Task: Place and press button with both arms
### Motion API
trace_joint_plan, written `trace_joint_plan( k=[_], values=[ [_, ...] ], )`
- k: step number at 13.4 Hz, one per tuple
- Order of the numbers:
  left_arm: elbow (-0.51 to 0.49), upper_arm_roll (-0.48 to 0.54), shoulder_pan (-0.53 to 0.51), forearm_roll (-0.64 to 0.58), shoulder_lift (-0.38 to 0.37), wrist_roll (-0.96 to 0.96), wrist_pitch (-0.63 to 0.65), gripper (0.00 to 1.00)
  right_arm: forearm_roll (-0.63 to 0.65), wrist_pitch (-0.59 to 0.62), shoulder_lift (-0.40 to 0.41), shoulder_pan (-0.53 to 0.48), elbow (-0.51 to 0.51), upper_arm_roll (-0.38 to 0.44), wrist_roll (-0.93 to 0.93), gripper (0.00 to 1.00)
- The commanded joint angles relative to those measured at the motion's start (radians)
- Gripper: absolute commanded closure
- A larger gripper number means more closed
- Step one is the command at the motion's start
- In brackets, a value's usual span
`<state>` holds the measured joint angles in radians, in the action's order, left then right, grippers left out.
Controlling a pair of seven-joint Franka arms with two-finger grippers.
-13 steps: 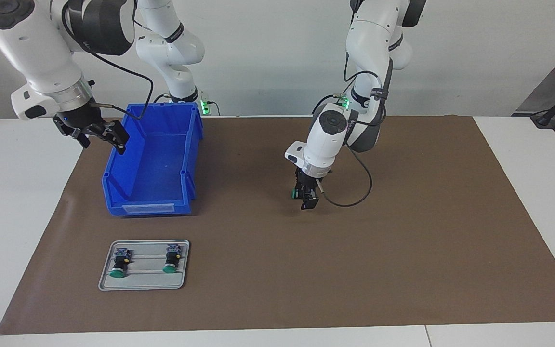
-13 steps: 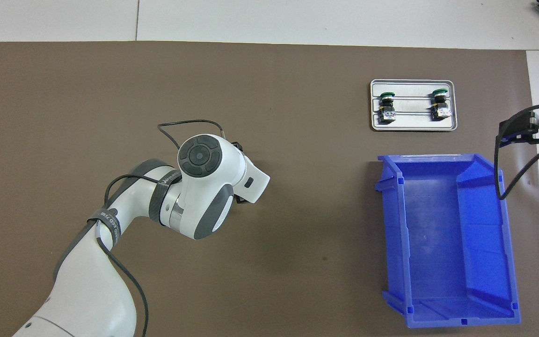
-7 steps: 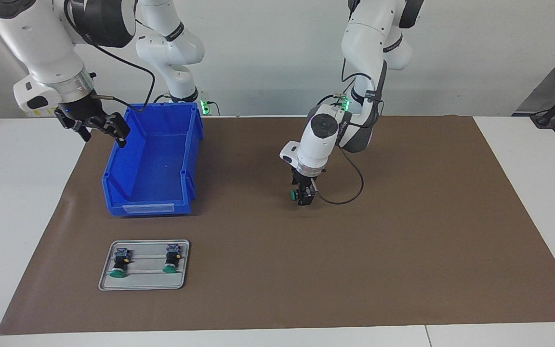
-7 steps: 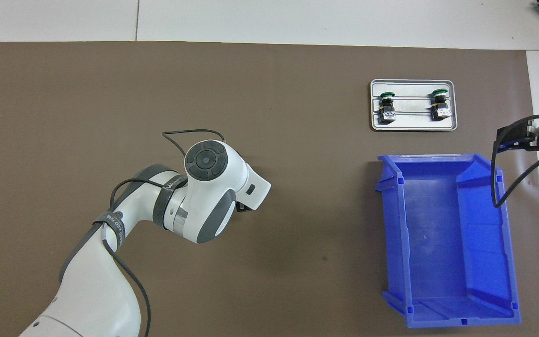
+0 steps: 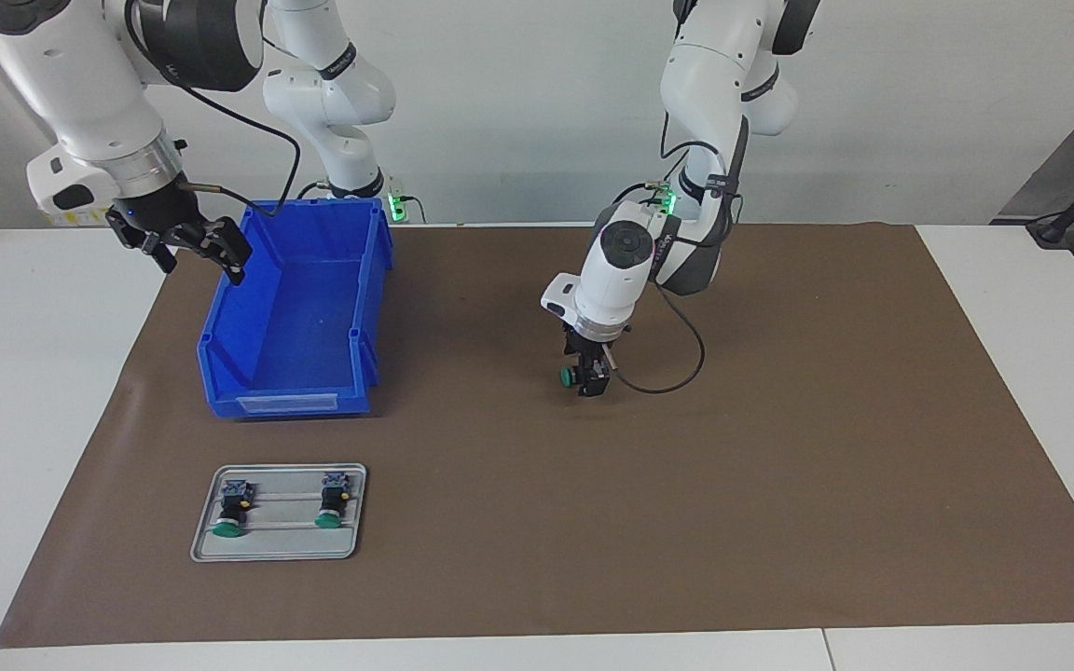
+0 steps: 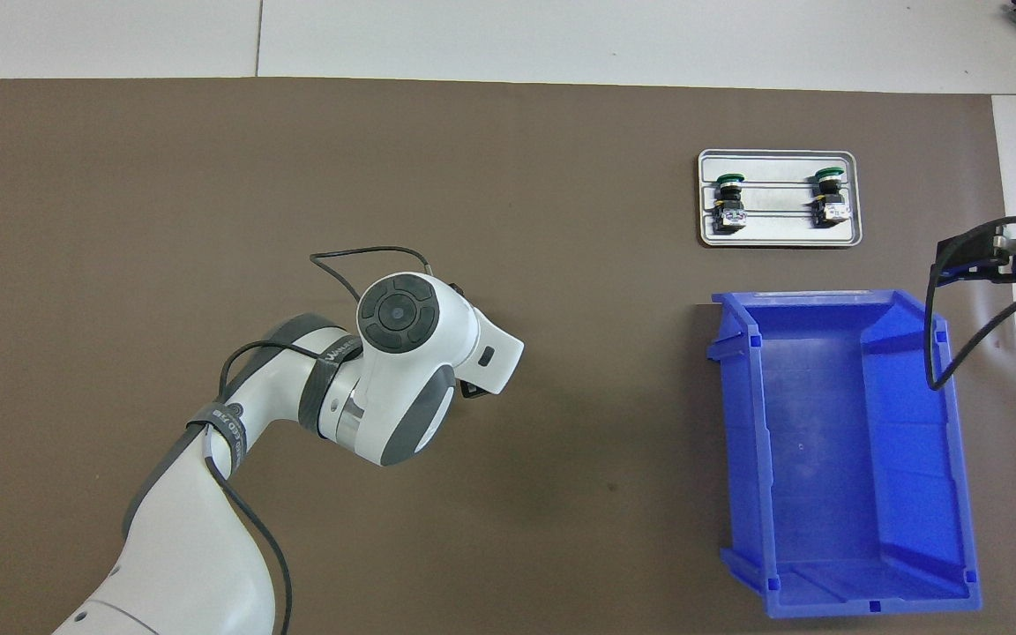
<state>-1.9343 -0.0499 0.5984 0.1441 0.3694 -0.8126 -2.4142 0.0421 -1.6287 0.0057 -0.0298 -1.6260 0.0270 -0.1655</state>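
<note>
Left tool [image 5: 587,380] raised slightly, gripping button [image 5: 572,376] over mat [image 5: 779,466].

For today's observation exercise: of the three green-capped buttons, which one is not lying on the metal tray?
The button gripped by the left gripper over the brown mat; the other two lie on the tray.

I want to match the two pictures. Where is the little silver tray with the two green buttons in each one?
Facing view: the silver tray sits low in the picture, toward the right arm's end of the table, farther from the robots than the blue bin.
Overhead view: the silver tray sits high in the picture, just above the blue bin.
Shared landmark: the blue bin, always beside the tray.
</note>
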Motion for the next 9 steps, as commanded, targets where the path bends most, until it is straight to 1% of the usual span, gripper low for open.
trace_joint_plan(
  k=[1, 5, 6, 7, 8, 9],
  values=[
    [-0.023, 0.018, 0.021, 0.011, -0.001, 0.023, -0.039, 0.12, 0.013, -0.026, -0.027, -0.009, -0.037, -0.002, 0.001, 0.00],
    [-0.043, 0.018, 0.021, 0.011, -0.007, 0.027, -0.042, 0.15, 0.015, -0.026, -0.027, -0.005, -0.037, -0.002, 0.004, 0.00],
    [-0.038, 0.018, 0.023, 0.011, -0.006, 0.029, -0.045, 0.20, 0.015, -0.026, -0.027, -0.007, -0.037, -0.002, 0.004, 0.00],
    [-0.037, 0.018, 0.027, 0.011, -0.004, 0.029, -0.057, 0.44, 0.013, -0.026, -0.027, -0.006, -0.037, -0.002, 0.006, 0.00],
    [-0.031, 0.018, 0.028, 0.011, -0.003, 0.029, -0.068, 0.85, 0.013, -0.023, -0.027, -0.007, -0.037, -0.004, 0.007, 0.00],
    [-0.029, 0.018, 0.026, 0.011, -0.003, 0.029, -0.071, 1.00, 0.015, -0.016, -0.027, -0.009, -0.037, -0.004, 0.012, 0.00]
  ],
)
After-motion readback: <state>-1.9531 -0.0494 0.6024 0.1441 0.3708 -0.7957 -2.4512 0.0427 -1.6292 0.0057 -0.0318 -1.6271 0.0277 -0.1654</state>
